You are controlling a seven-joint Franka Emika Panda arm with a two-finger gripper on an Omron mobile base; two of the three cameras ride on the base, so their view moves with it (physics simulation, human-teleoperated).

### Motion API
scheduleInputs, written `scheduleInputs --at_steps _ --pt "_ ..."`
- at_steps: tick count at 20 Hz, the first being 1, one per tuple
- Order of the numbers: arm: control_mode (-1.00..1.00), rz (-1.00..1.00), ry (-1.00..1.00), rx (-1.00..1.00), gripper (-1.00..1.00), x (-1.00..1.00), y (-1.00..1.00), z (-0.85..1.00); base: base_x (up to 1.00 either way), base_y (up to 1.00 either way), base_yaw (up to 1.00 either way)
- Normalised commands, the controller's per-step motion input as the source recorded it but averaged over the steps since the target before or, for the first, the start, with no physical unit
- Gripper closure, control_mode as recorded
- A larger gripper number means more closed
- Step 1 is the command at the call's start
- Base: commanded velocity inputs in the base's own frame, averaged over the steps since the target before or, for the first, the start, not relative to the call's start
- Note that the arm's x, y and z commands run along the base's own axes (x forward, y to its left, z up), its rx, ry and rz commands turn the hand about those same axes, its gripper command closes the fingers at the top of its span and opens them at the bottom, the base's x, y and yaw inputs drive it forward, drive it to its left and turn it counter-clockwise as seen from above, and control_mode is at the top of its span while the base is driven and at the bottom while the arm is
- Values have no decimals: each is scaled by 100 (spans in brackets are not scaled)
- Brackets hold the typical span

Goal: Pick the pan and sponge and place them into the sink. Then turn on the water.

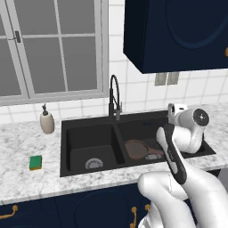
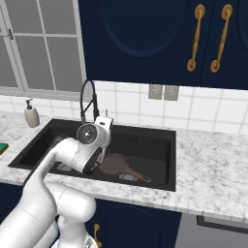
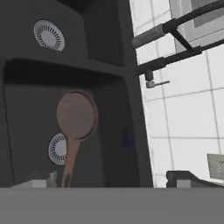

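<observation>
Sponge point(image 1: 35, 162) is the thing that matters now, I judge, because the pan point(image 1: 136, 148) already lies inside the sink point(image 1: 89, 124). In the left base view the sponge sits on the marble counter point(image 1: 26, 187) to the left of the left basin, well apart from the arm, whose wrist hangs over the right basin. So the coming move probably must carry the hand leftward across the whole sink. The sponge looks almost square here, with the green top up, so its long axis I cannot tell. The soap dispenser point(image 1: 46, 120) stands behind it, near the window.

In the right base view only a small green and yellow corner of the sponge point(image 2: 3, 147) shows at the left edge, again on the far side of the sink from the wrist. The pan point(image 2: 114, 163) rests on the floor of the right basin, with its handle pointing to the front right. No water runs from the faucet point(image 2: 88, 99).

In the hand view the gripper point(image 3: 111, 180) looks down into the basin. Its two fingertips point(image 3: 43, 180) stand wide apart, one at each side of the bottom, and nothing is between them. The pan point(image 3: 77, 114) lies below, apart from the fingers, its handle running toward the camera past the drain point(image 3: 57, 149).
</observation>
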Motion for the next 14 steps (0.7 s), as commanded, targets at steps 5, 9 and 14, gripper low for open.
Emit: scheduleInputs --at_steps 5,9,14 --pt "-100 23 12 -21 -100 -37 53 74 0 0 0" --pt "-100 21 3 -23 -100 -30 76 67 0 0 0" --pt "-100 27 2 -21 -100 -28 90 57 0 0 0"
